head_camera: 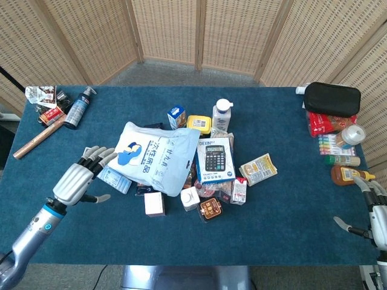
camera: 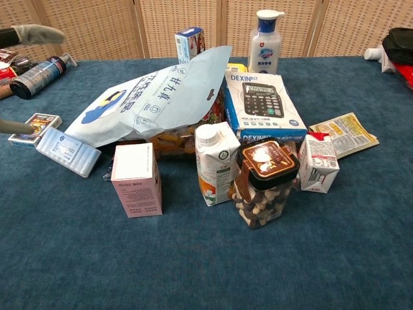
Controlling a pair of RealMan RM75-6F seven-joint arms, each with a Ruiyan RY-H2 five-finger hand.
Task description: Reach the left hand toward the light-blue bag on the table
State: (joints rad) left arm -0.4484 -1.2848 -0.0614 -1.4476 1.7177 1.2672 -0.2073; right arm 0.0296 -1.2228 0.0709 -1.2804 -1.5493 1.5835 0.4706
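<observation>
The left hand (head_camera: 77, 178), empty with fingers spread wide, hovers beside the light-blue bag (head_camera: 158, 156); reaching further, it may push the small striped packet (head_camera: 115, 179) lying between them.

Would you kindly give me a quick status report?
Left hand open, just short of light-blue bag. Right hand open, idle at table edge. Small white pack beside the bag.

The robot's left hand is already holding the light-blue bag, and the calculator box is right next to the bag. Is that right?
Not quite. In the head view the left hand is open beside the light-blue bag, its fingers spread and holding nothing. The calculator box does sit right next to the bag.
</observation>
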